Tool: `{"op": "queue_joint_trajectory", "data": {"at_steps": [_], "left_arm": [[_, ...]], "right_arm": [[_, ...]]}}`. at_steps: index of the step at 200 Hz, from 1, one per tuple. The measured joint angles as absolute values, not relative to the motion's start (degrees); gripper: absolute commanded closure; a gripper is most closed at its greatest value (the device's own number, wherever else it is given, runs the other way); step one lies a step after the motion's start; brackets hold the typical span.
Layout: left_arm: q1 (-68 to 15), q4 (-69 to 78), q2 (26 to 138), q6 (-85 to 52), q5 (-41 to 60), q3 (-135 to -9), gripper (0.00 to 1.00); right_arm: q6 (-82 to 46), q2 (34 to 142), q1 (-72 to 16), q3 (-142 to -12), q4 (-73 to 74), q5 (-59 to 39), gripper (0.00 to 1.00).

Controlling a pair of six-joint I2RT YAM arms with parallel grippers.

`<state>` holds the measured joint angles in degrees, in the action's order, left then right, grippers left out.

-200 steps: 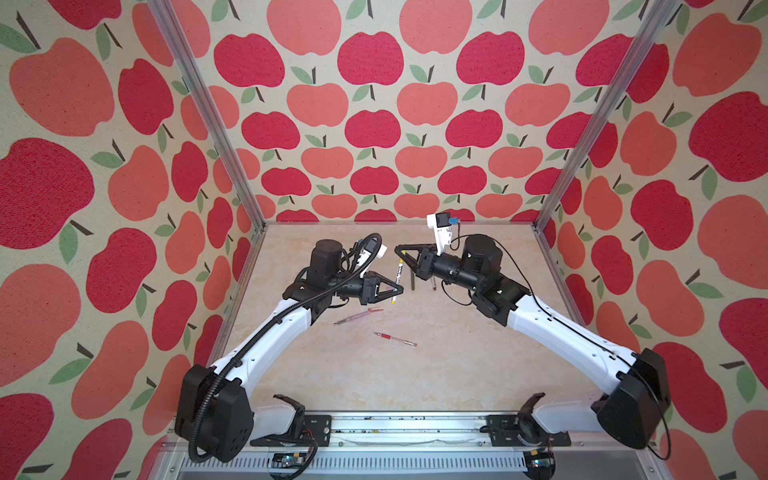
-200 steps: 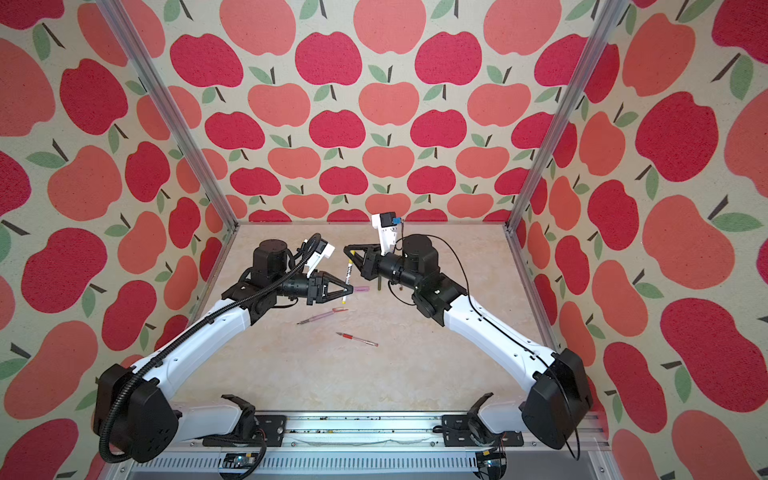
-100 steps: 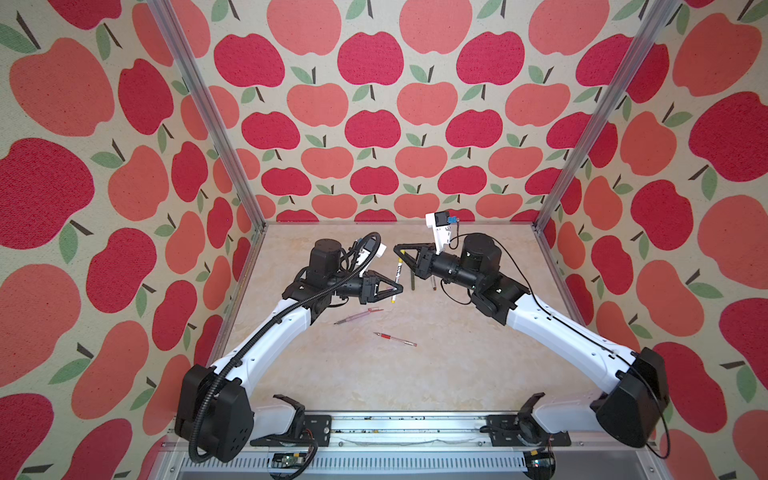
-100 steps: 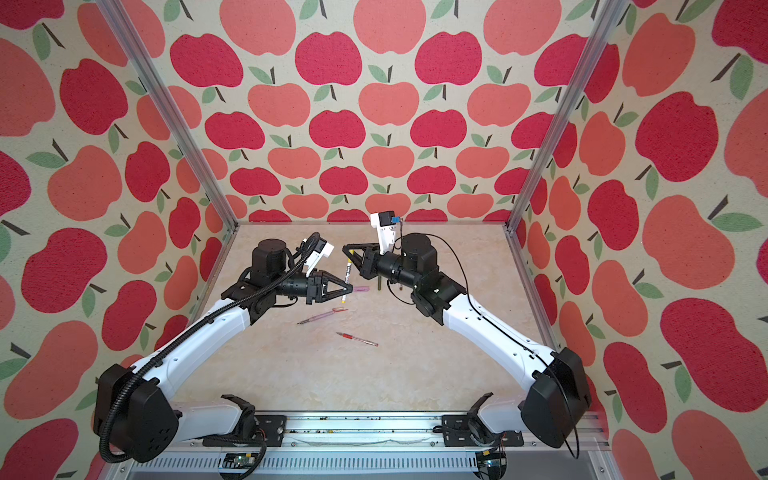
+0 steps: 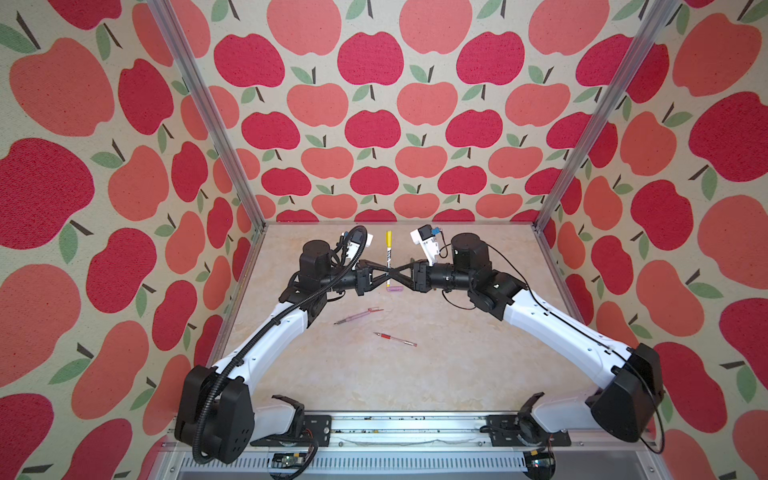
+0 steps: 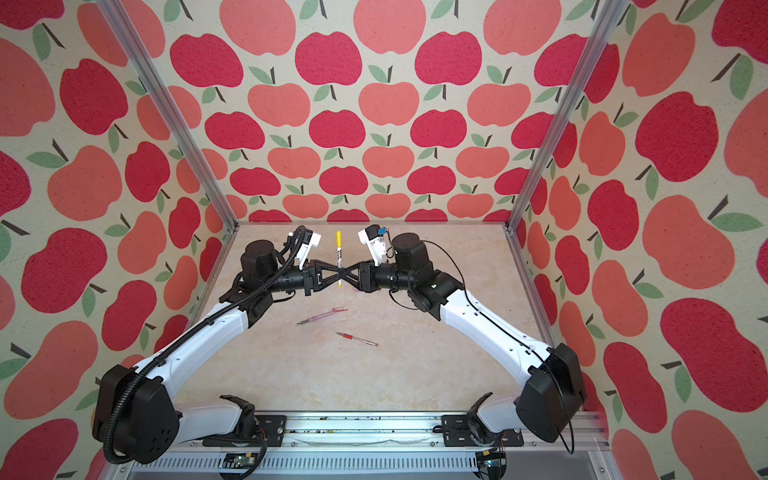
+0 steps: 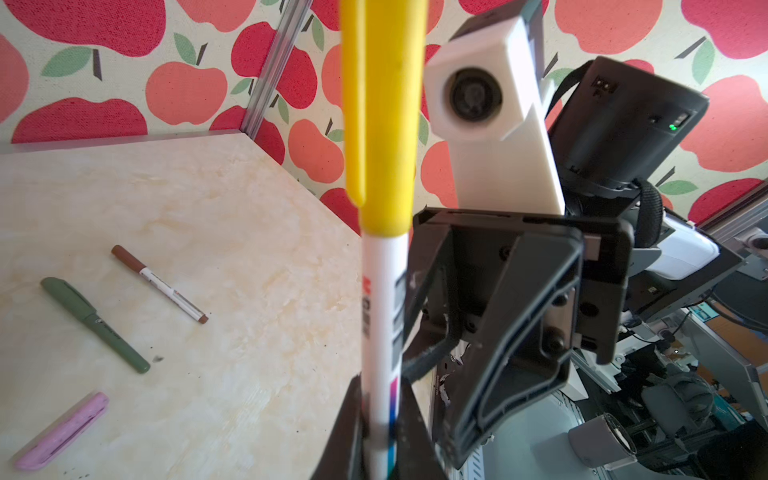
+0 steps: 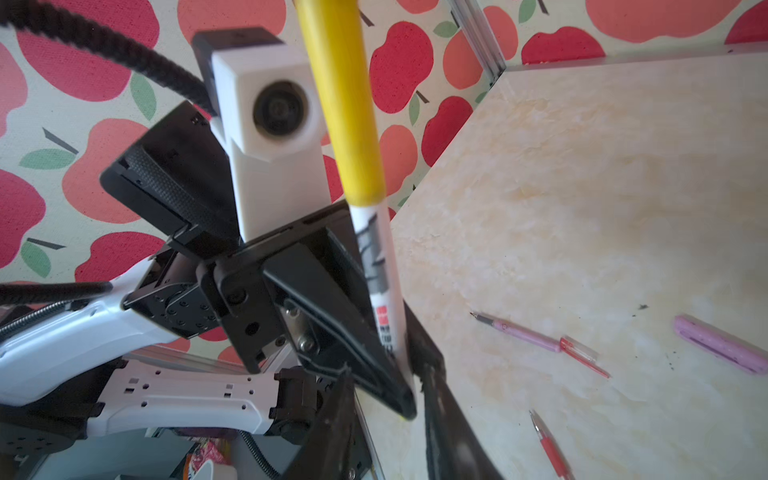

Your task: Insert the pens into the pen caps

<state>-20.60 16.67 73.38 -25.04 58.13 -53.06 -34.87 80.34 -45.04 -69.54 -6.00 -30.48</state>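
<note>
A white-and-yellow pen (image 5: 388,266) stands upright above the table with the yellow cap (image 5: 388,240) on its top end. My left gripper (image 5: 384,274) is shut on the pen's lower barrel (image 7: 380,332). My right gripper (image 5: 395,274) meets it tip to tip and is open. Its fingers (image 8: 432,374) straddle the pen's lower end (image 8: 388,324) and the left fingertips. A lilac cap (image 5: 395,288) lies just below on the table. The pink pen (image 5: 357,316) has a red cap (image 8: 582,355) at its end, and the red pen (image 5: 395,339) lies nearer the front.
A capped brown pen (image 7: 158,282) and a capped dark green pen (image 7: 93,318) lie on the table behind, near the lilac cap (image 7: 62,430). Apple-print walls with metal corner posts (image 5: 552,199) enclose the beige table (image 5: 415,374).
The right gripper's jaws have parted and it has come down level with the left gripper's tips. The pen now stands upright with the yellow cap on it.
</note>
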Motion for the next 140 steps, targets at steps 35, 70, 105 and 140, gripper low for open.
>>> {"op": "queue_joint_trajectory", "data": {"at_steps": [35,70,105,140], "left_arm": [[-20.8,21.3,73.4,-26.1,56.7,-53.1,1.00],[-21.1,22.6,73.4,-26.2,56.0,-53.1,1.00],[-21.5,22.2,73.4,-26.0,55.7,-52.8,1.00],[-22.4,20.9,72.7,-25.6,54.9,-52.0,1.00]], "right_arm": [[-34.5,80.8,-45.5,-69.5,-10.4,-32.7,0.67],[-33.5,80.4,-45.5,-69.5,-12.4,-33.0,0.67],[-29.7,77.8,-45.5,-71.0,-17.4,-30.3,0.65],[-25.9,74.0,-45.5,-73.6,-20.3,-26.3,0.58]]}}
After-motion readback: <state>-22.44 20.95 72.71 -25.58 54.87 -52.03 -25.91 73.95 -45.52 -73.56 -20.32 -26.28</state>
